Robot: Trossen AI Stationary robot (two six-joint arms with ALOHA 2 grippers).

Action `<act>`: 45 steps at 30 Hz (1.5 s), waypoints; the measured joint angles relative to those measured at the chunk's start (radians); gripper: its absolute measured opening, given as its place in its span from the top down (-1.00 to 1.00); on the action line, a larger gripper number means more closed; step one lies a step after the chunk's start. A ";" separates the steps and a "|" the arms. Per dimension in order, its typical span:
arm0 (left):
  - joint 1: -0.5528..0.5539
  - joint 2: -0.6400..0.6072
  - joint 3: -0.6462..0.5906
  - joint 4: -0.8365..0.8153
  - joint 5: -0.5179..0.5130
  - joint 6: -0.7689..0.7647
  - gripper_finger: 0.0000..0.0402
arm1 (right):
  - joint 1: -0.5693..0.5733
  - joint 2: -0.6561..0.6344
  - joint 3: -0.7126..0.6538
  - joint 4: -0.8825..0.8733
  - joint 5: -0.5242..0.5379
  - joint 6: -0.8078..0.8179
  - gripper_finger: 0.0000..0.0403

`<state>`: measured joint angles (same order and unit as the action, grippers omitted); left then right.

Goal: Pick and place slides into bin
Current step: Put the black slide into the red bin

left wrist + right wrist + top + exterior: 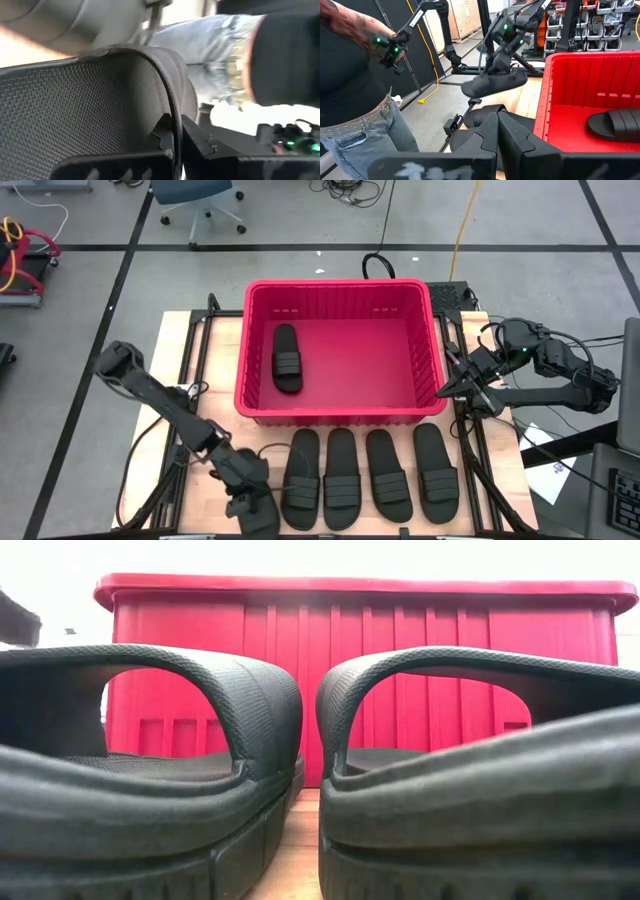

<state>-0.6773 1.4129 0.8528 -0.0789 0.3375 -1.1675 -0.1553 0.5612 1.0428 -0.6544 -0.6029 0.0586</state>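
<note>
We are in the middle of the job, at the step where one slide has been picked up and must go into the bin (340, 413). The left pincer (252, 502) is at the near left corner of the table (175, 350), beside the row, and it is closed on the held slide (495, 84). In the right wrist view that slide hangs in the air, above the table, tipped a little, and it touches nothing else. In the left wrist view its bumpy black skin sits right against the left pincer's fingers (205, 145). The bin is on the far side of the row, so the held slide is outside it, off to its near left corner. We think the next move is to carry the slide up and over the thick red rim, then let go over a bare part of the floor. It should go high enough not to bump the wall. One slide in the bin (287, 358) lies flat near the left wall. Another four slides (341, 478) wait side by side on the table, just in front of the bin. The right pincer (455, 385) waits by the bin's right wall, closed, with nothing in it.
</note>
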 joint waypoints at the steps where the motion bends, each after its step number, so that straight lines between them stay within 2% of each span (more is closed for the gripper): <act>1: 0.000 -0.026 0.000 -0.001 -0.005 -0.009 0.99 | 0.000 0.000 0.000 0.000 0.000 0.000 1.00; 6: 0.000 -0.159 0.000 -0.001 -0.041 -0.046 0.99 | 0.000 0.000 0.000 0.000 0.000 0.000 1.00; 11: 0.000 -0.294 0.011 -0.017 -0.155 -0.060 0.99 | 0.000 0.000 0.000 0.000 0.000 0.000 1.00; 14: 0.009 -0.361 0.054 -0.102 -0.241 -0.015 1.00 | 0.000 0.000 0.000 0.000 0.000 0.000 1.00; 18: 0.053 -0.403 0.180 -0.316 -0.315 0.108 1.00 | 0.000 0.000 0.000 0.000 0.000 -0.008 1.00; 26: 0.228 -0.395 0.519 -0.750 -0.362 0.408 1.00 | 0.000 0.000 0.000 0.000 0.004 -0.048 1.00; 33: 0.451 -0.351 0.698 -1.035 -0.317 0.631 1.00 | 0.000 0.000 0.000 0.026 0.004 -0.045 1.00; 40: 0.696 -0.265 0.785 -1.094 -0.233 0.917 1.00 | 0.000 0.000 0.000 0.086 0.004 -0.049 1.00; 45: 0.855 -0.158 0.851 -1.090 -0.180 1.131 1.00 | 0.000 0.000 0.000 0.087 0.004 -0.052 1.00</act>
<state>0.1774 1.2550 1.7041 -1.1689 0.1573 -0.0369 -0.1551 0.5610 1.0428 -0.5672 -0.5987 0.0067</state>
